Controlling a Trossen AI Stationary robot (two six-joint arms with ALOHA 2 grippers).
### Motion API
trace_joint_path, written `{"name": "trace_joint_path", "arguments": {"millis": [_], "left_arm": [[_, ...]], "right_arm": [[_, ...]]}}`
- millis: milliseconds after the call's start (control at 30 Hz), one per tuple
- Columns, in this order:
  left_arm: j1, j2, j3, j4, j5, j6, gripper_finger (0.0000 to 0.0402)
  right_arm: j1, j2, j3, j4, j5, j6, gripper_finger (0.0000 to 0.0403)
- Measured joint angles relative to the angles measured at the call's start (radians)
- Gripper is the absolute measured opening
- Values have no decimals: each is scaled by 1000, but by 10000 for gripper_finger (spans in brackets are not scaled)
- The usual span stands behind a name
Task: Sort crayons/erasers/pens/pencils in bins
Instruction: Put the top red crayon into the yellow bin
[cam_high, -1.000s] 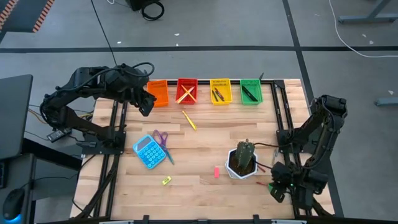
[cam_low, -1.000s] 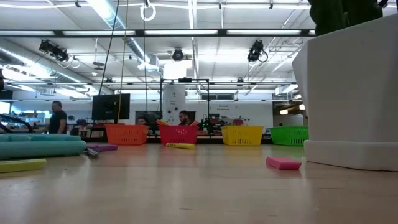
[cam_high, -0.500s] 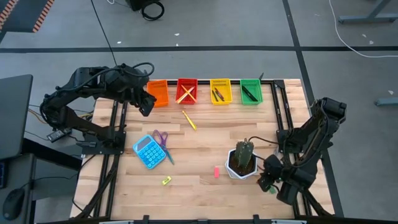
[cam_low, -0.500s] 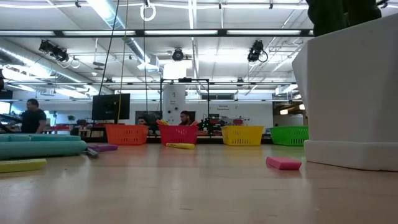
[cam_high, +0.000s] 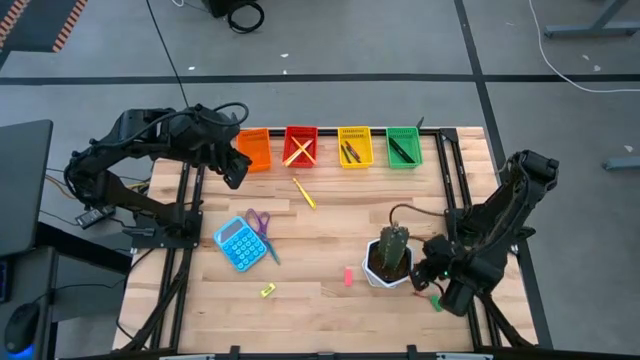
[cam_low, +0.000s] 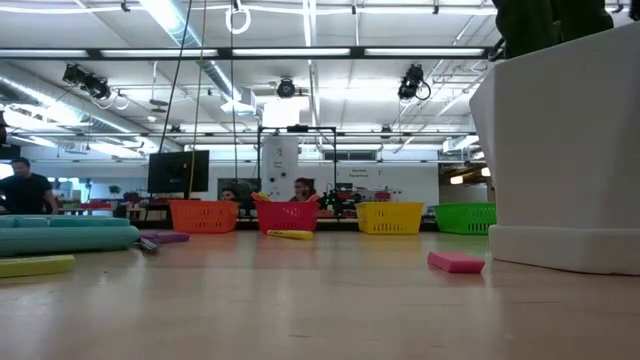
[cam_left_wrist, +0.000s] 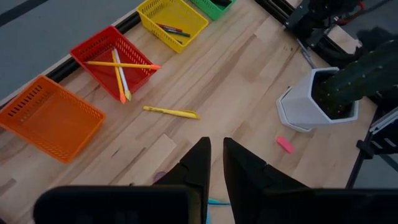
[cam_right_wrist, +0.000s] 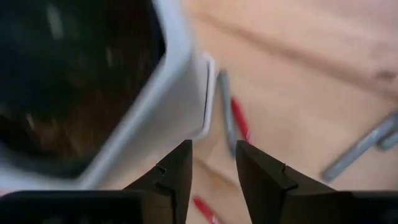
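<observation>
Overhead, the four bins stood in a row along the table's far edge: orange bin (cam_high: 253, 150), red bin (cam_high: 300, 146), yellow bin (cam_high: 354, 146) and green bin (cam_high: 403, 146), side by side. Two long pencils (cam_high: 297, 151) lay crossed in the red bin, each on a diagonal, and a third yellow stick (cam_left_wrist: 122, 65) crossed them in the left wrist view. Short dark sticks (cam_high: 350, 152) lay slantwise in the yellow bin, and dark pens (cam_high: 400, 149) lay slantwise too in the green one. The orange bin looked bare.

One loose yellow pen (cam_high: 304, 193) lay on the wood just in front of the red bin, its long axis slanting from the bins toward the near right. A pink eraser (cam_high: 348, 276) rested near the white cactus pot (cam_high: 388, 262), to its left, and a yellow-green eraser (cam_high: 267, 291) sat near the front edge, below the blue calculator (cam_high: 236, 243) and the purple-handled scissors (cam_high: 260, 229).

The left gripper (cam_high: 234, 168) hung beside the orange bin with its fingers (cam_left_wrist: 199, 168) drawn almost together on nothing. The right gripper (cam_right_wrist: 213, 165) was moving above the table by the pot's right side, fingers parted and empty (a grey stick (cam_right_wrist: 226, 118) and a red crayon (cam_right_wrist: 240, 121) lay parallel on the table just ahead of it, beside the pot's base).
</observation>
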Motion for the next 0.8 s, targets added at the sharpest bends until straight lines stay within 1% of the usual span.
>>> {"name": "trace_joint_path", "arguments": {"millis": [167, 300, 367, 533, 600, 700, 800], "left_arm": [[-4, 0, 0, 0, 0, -1, 52], [-4, 0, 0, 0, 0, -2, 51], [-4, 0, 0, 0, 0, -2, 49], [-4, 0, 0, 0, 0, -21, 50], [-4, 0, 0, 0, 0, -28, 52], [-4, 0, 0, 0, 0, -47, 55], [-4, 0, 0, 0, 0, -50, 56]], "right_arm": [[-47, -95, -3, -95, 19, -12, 110], [-32, -161, -68, -86, -8, -10, 112], [-18, -194, -118, -35, -23, -6, 120], [-13, -247, -274, 210, -30, -18, 147], [-13, -255, -324, 280, -36, -21, 154], [-12, -257, -370, 316, -63, -30, 156], [-1, -257, -389, 317, -72, -100, 153]]}}
